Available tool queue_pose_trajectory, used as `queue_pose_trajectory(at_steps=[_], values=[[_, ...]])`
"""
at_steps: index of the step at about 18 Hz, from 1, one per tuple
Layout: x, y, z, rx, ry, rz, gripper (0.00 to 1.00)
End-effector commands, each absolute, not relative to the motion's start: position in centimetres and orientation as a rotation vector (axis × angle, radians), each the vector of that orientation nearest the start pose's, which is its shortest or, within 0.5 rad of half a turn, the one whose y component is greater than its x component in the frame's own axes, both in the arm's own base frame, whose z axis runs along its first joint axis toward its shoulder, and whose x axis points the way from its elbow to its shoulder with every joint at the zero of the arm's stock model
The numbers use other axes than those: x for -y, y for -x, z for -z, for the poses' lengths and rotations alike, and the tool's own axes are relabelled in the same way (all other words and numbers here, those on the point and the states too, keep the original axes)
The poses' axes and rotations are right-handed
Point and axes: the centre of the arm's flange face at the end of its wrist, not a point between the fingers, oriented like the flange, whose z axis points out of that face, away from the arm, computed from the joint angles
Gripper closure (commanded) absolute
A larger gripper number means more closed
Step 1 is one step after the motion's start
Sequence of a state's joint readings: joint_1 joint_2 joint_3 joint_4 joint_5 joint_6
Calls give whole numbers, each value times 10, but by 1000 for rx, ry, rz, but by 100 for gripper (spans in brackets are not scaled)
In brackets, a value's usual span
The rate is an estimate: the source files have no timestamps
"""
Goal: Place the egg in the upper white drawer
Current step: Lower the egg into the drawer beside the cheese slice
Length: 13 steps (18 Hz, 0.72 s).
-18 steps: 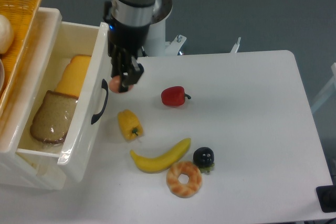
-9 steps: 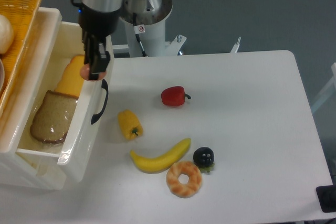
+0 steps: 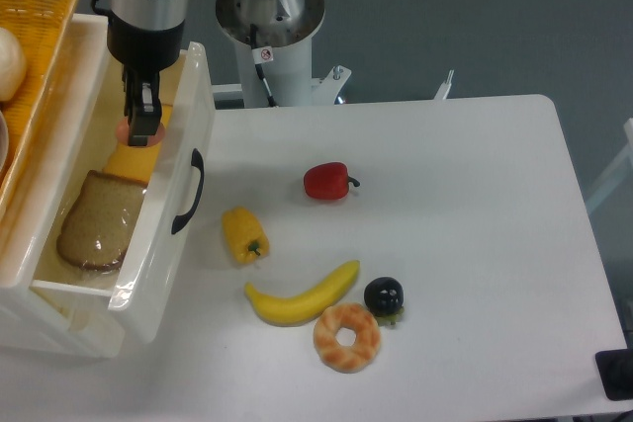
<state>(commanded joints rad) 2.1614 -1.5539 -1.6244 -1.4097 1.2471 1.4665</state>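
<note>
Hovering over the open drawer (image 3: 194, 96), the gripper (image 3: 139, 132) pinches the egg (image 3: 130, 131) between its jaws; smooth and probably slippery, it needs gentle handling.

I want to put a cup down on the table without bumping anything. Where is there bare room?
The whole right side of the table is bare, right of the red pepper and blackberry. The back strip behind the pepper is free too. It is crowded front-left: yellow pepper, banana, donut, beside the open drawer.
</note>
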Motion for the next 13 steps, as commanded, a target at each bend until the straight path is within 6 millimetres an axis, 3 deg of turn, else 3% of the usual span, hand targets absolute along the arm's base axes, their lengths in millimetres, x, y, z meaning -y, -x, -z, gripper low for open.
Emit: queue_pose_trajectory(at_steps=[13], values=[[-501,124,-458,-1279,2583,126,85]])
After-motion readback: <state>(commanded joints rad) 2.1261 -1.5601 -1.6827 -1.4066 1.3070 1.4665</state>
